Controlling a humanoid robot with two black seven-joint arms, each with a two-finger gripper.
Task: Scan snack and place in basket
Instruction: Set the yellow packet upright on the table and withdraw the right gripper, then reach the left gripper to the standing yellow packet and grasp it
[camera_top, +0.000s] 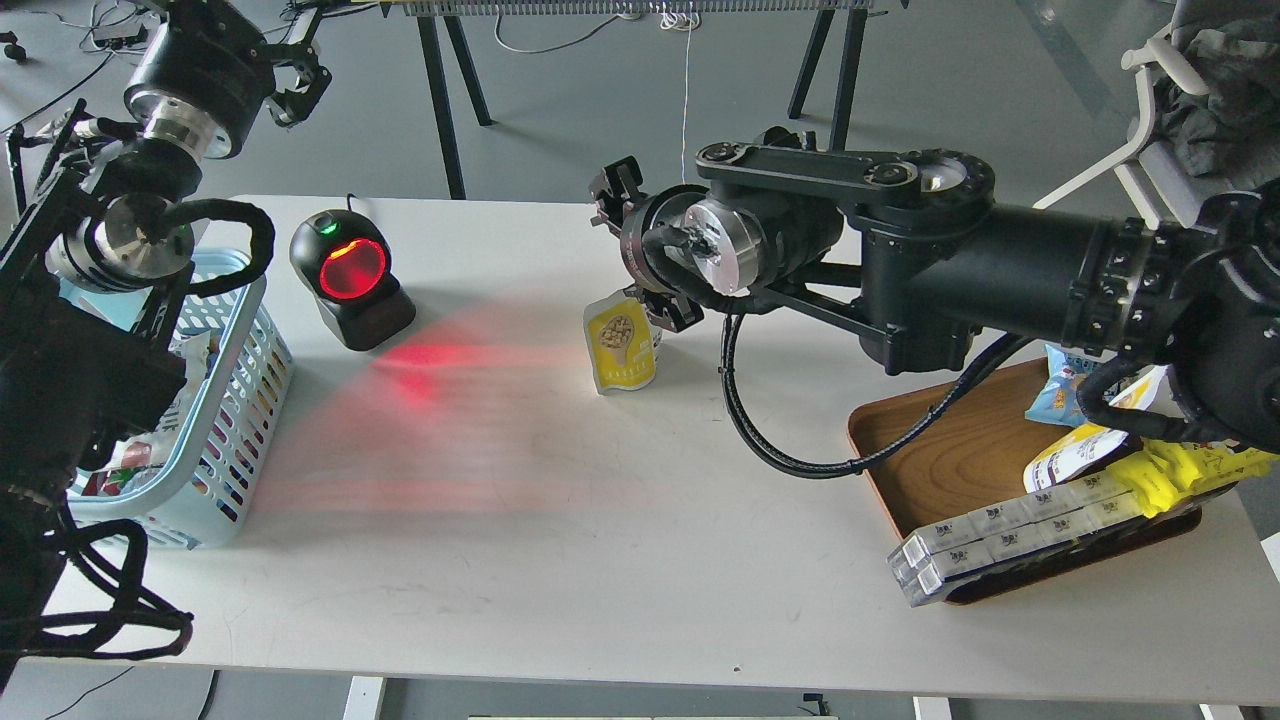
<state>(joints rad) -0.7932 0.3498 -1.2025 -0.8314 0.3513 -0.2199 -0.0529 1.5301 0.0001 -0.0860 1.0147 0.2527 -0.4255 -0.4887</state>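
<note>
The snack (621, 346), a small yellow pouch with a white top, stands upright on the white table, right of the red light patch. My right gripper (636, 254) hovers just above and behind it. Its jaws are spread, with one finger (608, 192) up and one (668, 309) beside the pouch's top right corner. It holds nothing. The light-blue basket (236, 402) stands at the table's left edge with several packets inside. My left gripper (298, 82) is raised high at the far left, above and behind the basket. It is dark and small, so its fingers are unclear.
A black barcode scanner (350, 275) with a glowing red window stands between basket and pouch, casting red light on the table (520, 520). A brown wooden tray (950, 450) at the right holds a light-blue bag, a yellow wrapper and clear boxes. My right arm spans above it.
</note>
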